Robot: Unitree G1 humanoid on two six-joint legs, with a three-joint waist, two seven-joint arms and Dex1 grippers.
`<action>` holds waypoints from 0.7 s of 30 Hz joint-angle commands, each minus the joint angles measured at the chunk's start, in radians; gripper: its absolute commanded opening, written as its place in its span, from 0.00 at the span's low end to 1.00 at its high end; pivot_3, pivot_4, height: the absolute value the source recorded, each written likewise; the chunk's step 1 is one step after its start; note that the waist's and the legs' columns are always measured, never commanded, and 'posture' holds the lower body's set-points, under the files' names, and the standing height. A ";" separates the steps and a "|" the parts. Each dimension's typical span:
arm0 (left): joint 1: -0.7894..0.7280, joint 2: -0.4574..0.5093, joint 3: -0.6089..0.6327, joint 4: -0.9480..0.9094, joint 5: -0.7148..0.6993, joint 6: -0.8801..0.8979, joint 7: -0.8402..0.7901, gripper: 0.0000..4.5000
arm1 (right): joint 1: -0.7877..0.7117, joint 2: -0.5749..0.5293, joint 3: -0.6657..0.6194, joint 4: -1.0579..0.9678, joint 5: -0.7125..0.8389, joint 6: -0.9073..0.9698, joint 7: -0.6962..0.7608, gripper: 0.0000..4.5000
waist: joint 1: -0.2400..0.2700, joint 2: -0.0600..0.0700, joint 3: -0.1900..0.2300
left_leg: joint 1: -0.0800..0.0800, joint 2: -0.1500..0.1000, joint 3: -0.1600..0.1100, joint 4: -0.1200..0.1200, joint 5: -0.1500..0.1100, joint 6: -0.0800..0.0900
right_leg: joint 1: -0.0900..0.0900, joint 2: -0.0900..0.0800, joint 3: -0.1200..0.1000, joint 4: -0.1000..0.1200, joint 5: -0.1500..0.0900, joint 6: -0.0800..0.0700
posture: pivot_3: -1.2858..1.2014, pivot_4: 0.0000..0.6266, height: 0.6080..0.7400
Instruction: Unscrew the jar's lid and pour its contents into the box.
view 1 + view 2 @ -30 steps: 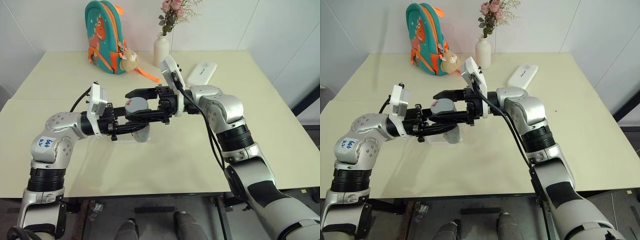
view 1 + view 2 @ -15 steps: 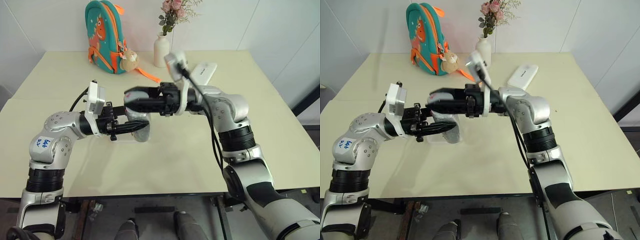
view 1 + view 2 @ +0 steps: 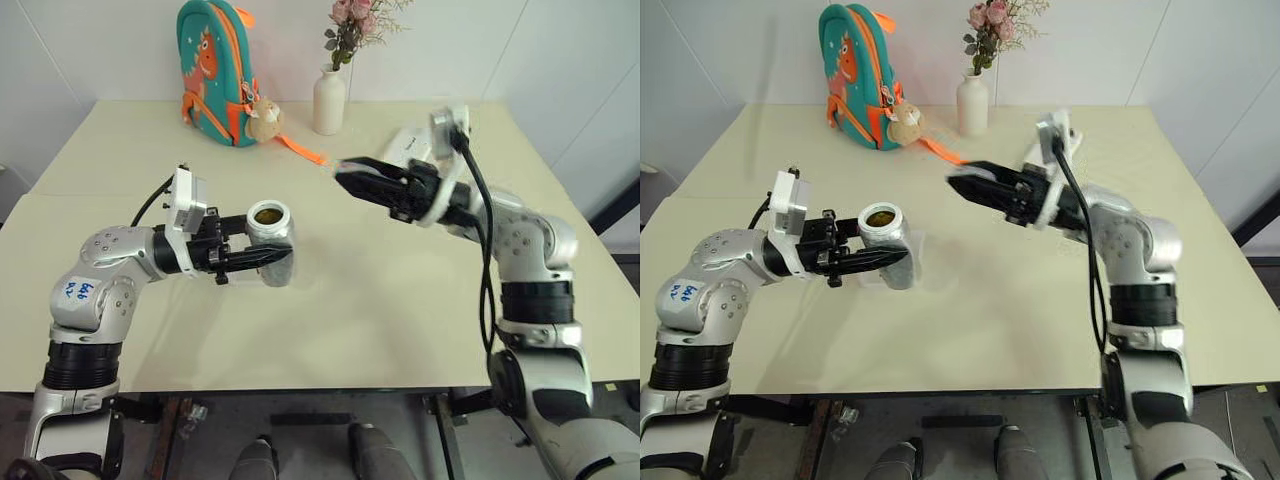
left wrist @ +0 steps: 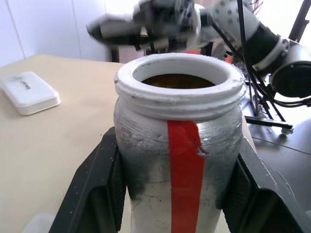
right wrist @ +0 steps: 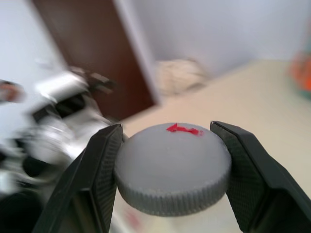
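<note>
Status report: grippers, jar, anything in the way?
Left gripper shut on jar, open. Right gripper shut on lid, clear of jar. Nothing blocking.

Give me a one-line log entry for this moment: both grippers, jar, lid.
left gripper: shut on jar, upright, open-mouthed | right gripper: shut on lid, held clear of jar | box: under jar | pour: not started

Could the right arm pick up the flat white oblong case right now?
Probably not: the right gripper is shut on the round grey screw lid, though the white case lies uncovered on the table.
</note>
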 commanded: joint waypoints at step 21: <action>-0.059 0.019 0.091 0.040 -0.023 -0.007 0.072 0.47 | 0.240 0.036 -0.021 0.366 -0.246 -0.612 -0.037 0.99 | -0.010 0.000 0.000 | 0.007 0.000 0.002 0.003 0.002 0.000 | 0.006 0.001 0.003 0.002 0.002 0.002 | 0.52 0.24 1.00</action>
